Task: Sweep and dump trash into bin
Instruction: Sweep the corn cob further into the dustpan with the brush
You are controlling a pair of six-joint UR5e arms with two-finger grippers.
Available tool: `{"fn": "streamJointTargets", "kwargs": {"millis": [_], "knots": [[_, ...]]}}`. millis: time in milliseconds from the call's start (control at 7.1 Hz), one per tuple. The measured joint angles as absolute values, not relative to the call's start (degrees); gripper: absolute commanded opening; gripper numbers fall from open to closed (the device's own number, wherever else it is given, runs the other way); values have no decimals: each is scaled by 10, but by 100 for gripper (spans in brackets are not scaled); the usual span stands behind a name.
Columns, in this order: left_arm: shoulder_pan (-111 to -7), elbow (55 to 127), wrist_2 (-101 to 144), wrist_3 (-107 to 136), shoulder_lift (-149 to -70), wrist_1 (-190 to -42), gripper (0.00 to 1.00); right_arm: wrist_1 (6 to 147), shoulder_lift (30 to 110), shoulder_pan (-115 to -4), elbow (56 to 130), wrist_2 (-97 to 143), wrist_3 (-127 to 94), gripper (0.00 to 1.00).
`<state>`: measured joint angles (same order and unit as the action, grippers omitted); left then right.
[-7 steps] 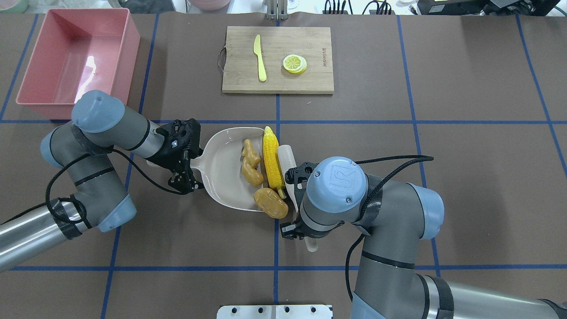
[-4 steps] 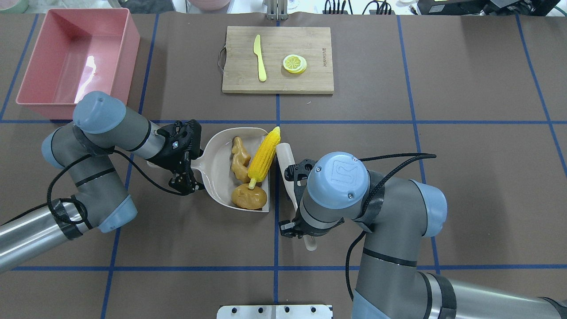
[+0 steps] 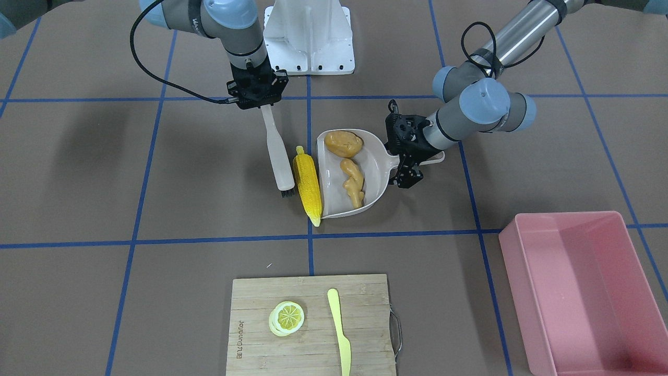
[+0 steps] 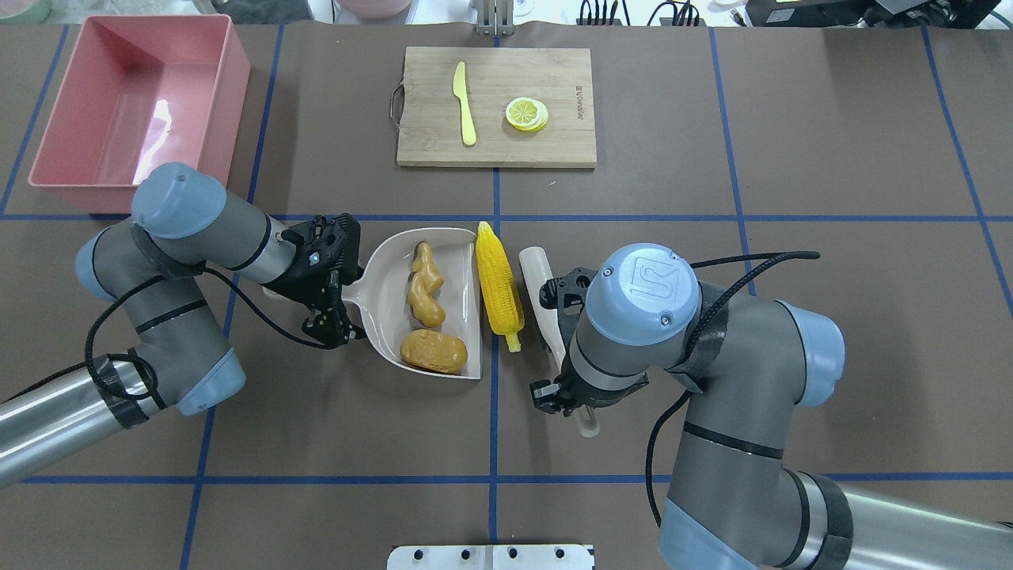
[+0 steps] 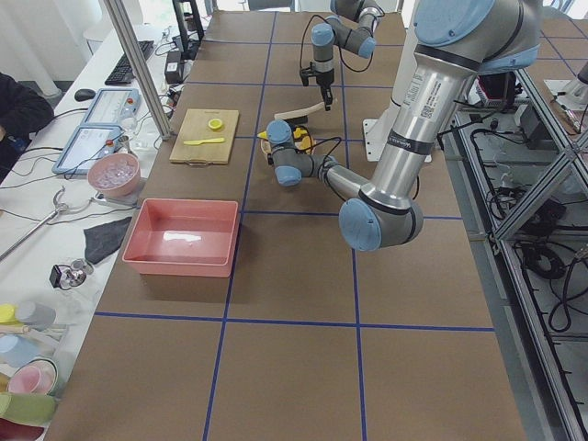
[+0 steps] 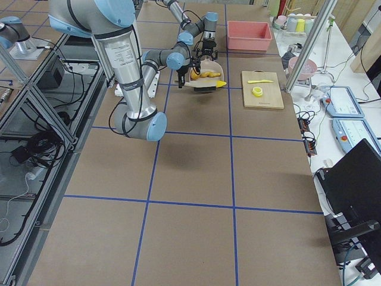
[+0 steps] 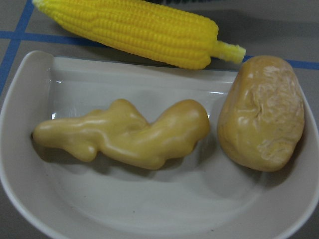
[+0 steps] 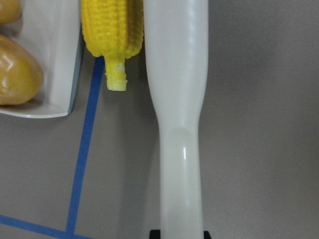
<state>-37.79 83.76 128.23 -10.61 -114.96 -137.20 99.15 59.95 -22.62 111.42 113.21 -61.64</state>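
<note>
The beige dustpan (image 4: 384,297) lies on the table with the tan ginger root (image 4: 423,285) and the brown-orange potato (image 4: 433,351) inside it. The yellow corn cob (image 4: 498,285) lies on the table just outside the pan's open edge. My left gripper (image 4: 336,297) is open around the dustpan's handle. My right gripper (image 3: 259,99) is shut on the handle of a white brush (image 4: 542,293), which lies alongside the corn on its far side from the pan. The pink bin (image 4: 134,103) stands empty at the far left. The left wrist view shows ginger (image 7: 129,134), potato (image 7: 261,112) and corn (image 7: 134,30).
A wooden cutting board (image 4: 496,142) at the back middle holds a thin yellow knife (image 4: 464,103) and a lemon slice (image 4: 526,113). Blue tape lines cross the brown table. The robot's white base plate (image 3: 308,36) sits between the arms.
The corn was leaning into the pan on the potato; now it lies on the table outside the pan's lip. The brush and right arm moved right. The potato slid fully inside the pan.
</note>
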Motion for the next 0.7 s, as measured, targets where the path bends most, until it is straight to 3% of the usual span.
{"fn": "streamJointTargets", "kwargs": {"millis": [704], "knots": [[-376,838,1282,-106,-1149,-1372,97,1007,574,-198,1085,1092,-613,0]]}}
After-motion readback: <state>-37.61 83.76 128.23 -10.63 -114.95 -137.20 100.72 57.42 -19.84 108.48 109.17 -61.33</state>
